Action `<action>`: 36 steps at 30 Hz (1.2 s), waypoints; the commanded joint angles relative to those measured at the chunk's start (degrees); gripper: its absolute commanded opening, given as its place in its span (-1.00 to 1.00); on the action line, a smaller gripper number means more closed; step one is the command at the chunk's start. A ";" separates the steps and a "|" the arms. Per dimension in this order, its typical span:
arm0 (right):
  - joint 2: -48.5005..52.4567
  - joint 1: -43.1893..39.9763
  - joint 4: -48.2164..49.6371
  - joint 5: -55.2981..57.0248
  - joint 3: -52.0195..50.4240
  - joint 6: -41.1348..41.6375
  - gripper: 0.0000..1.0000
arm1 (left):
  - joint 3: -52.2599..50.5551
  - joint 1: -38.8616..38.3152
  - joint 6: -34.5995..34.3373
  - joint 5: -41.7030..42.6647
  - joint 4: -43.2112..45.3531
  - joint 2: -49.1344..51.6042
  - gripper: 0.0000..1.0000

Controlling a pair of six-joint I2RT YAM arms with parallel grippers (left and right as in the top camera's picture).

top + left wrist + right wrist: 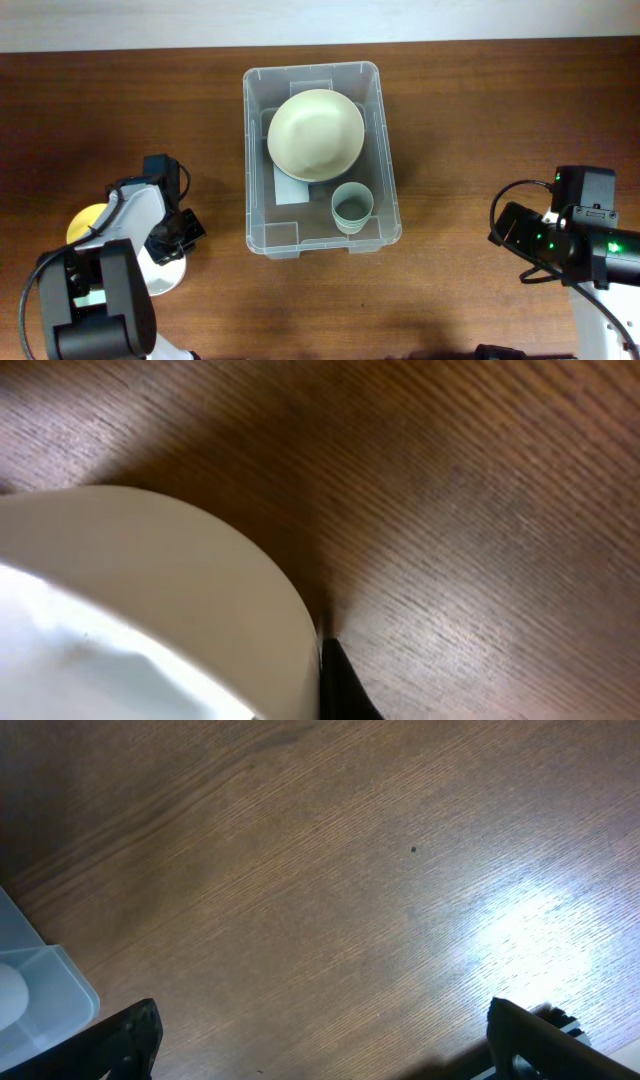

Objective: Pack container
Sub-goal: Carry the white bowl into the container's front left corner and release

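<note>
The clear container (384, 130) stands at the table's middle. It holds a cream bowl (315, 133) and a pale green cup (352, 206) over a white label (290, 190). My left gripper (178, 240) is at the left, on the rim of a white bowl (165, 275). In the left wrist view one black finger (336, 672) presses on the outer wall of the white bowl (150, 590); the other finger is hidden. My right gripper (507, 232) is open and empty over bare table at the right, its fingers wide apart (325, 1040). A corner of the container (40, 990) shows there.
A yellow object (85, 222) lies at the far left, partly hidden under the left arm. The tabletop is dark brown wood (470, 120), with a light wall edge along the back.
</note>
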 commanded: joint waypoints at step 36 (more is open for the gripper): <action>-0.28 -0.48 -0.42 -0.63 -0.20 -0.35 0.99 | 32.30 -40.30 -7.82 4.07 -13.11 -3.87 -0.99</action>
